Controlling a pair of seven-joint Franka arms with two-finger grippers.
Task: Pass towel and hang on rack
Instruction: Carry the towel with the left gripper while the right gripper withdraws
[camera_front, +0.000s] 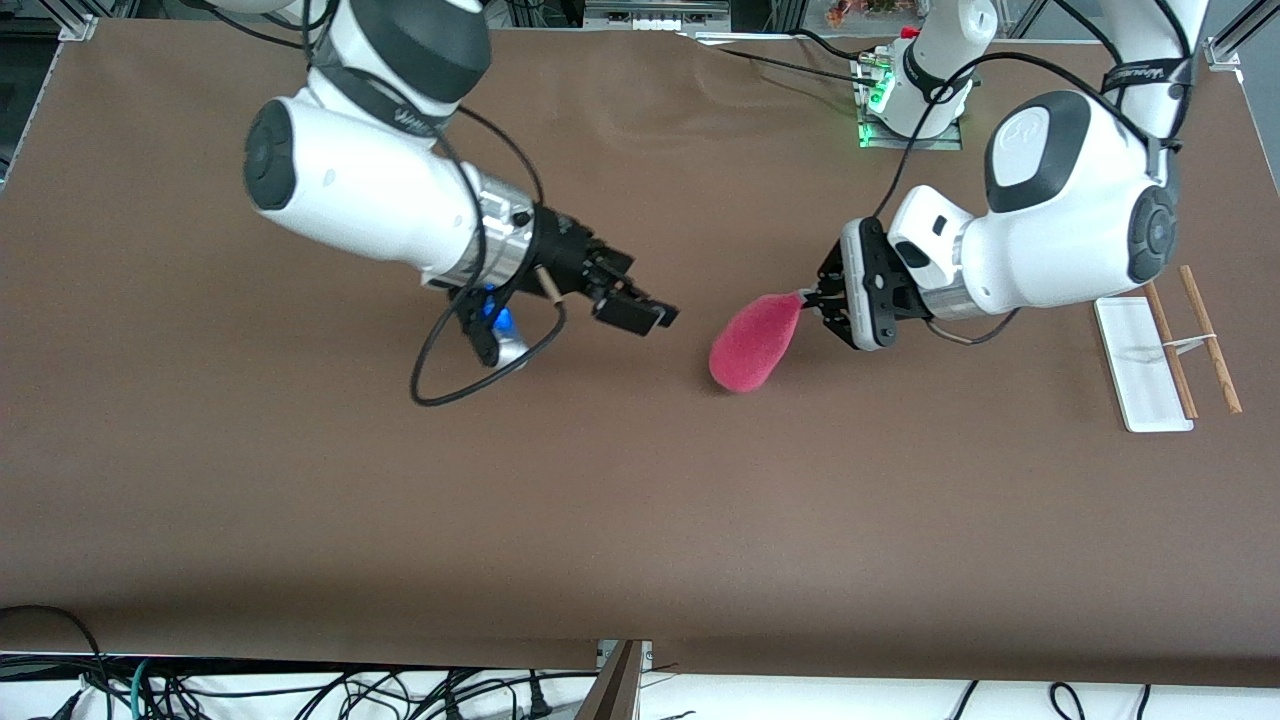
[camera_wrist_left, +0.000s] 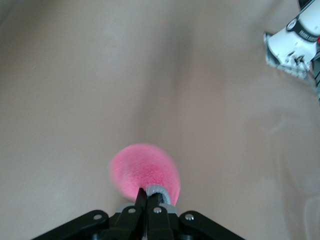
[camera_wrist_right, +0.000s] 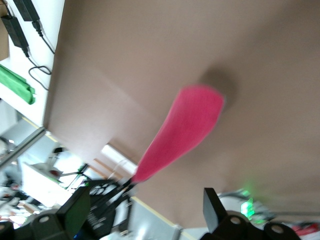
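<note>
The towel (camera_front: 755, 340) hangs pink-red side out from my left gripper (camera_front: 812, 297), which is shut on its pale-hemmed corner over the middle of the table. In the left wrist view the towel (camera_wrist_left: 145, 172) bulges just past the closed fingertips (camera_wrist_left: 142, 196). My right gripper (camera_front: 650, 314) is open and empty, over the table a short way from the towel toward the right arm's end. The right wrist view shows the towel (camera_wrist_right: 187, 127) hanging ahead of its spread fingers (camera_wrist_right: 212, 205). The rack (camera_front: 1170, 350), two brown rods over a white base, stands at the left arm's end.
A black cable (camera_front: 470, 370) loops down from the right wrist above the table. The left arm's base with a green light (camera_front: 905, 95) stands at the table's robot-side edge. The brown table (camera_front: 640, 520) ends near the front camera, with cables below.
</note>
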